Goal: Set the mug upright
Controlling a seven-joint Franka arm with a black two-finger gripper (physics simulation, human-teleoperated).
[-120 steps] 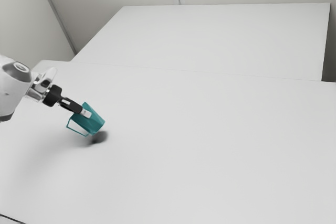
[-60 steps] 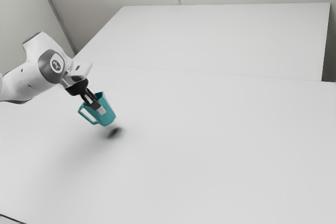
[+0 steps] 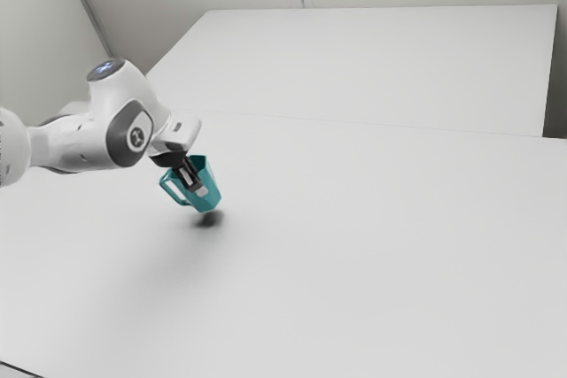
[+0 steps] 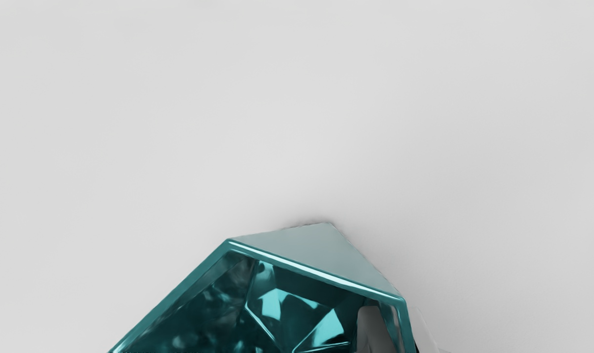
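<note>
The mug (image 3: 212,181), left of centre in the exterior view, has been carried rightward and turned closer to upright; some lean is left, so the task seems well advanced but unfinished. Its wall is pinched by the nearly closed gripper (image 3: 202,191), with one finger (image 4: 370,328) inside. Contact between base and table (image 3: 354,263) cannot be confirmed; the mug is cut off at the wrist view's bottom edge.

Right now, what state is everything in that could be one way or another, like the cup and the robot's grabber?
Mug: tilted, mouth upward; I can't tell whether its base touches the table.
Mug's handle: not gripped.
Gripper: shut on the mug's wall, one finger inside, one outside.
Arm: bent, hand angled down.
</note>
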